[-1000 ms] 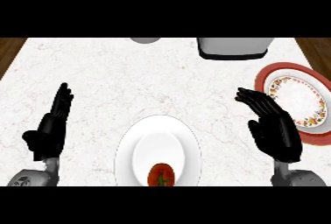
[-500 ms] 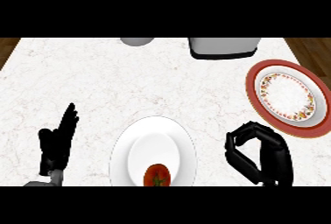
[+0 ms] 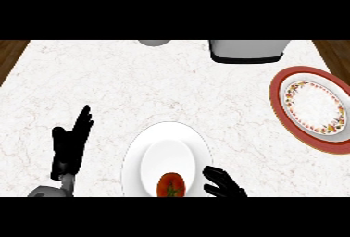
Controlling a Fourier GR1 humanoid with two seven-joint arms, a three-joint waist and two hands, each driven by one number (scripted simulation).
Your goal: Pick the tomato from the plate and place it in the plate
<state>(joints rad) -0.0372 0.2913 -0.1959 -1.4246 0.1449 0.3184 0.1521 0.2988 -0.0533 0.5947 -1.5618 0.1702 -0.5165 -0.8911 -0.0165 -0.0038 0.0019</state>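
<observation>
A red tomato (image 3: 170,184) lies on the near part of a plain white plate (image 3: 166,148) at the bottom centre of the head view. My right hand (image 3: 222,183) shows at the bottom edge, just right of the tomato, over the plate's right rim, with curled fingers and nothing in them. It does not touch the tomato. A red-rimmed plate with a flowered border (image 3: 315,107) lies at the right edge. My left hand (image 3: 70,147) rests open at the lower left, fingers straight, apart from the white plate.
A grey appliance (image 3: 247,50) stands at the back of the marble counter (image 3: 150,88), right of centre. A grey round object (image 3: 154,42) is cut off by the top edge. Dark wood shows at both far corners.
My right hand has dropped down and leftward from the counter right of the white plate to beside the tomato, its fingers curling. The view has shifted, so everything sits a little further right.
</observation>
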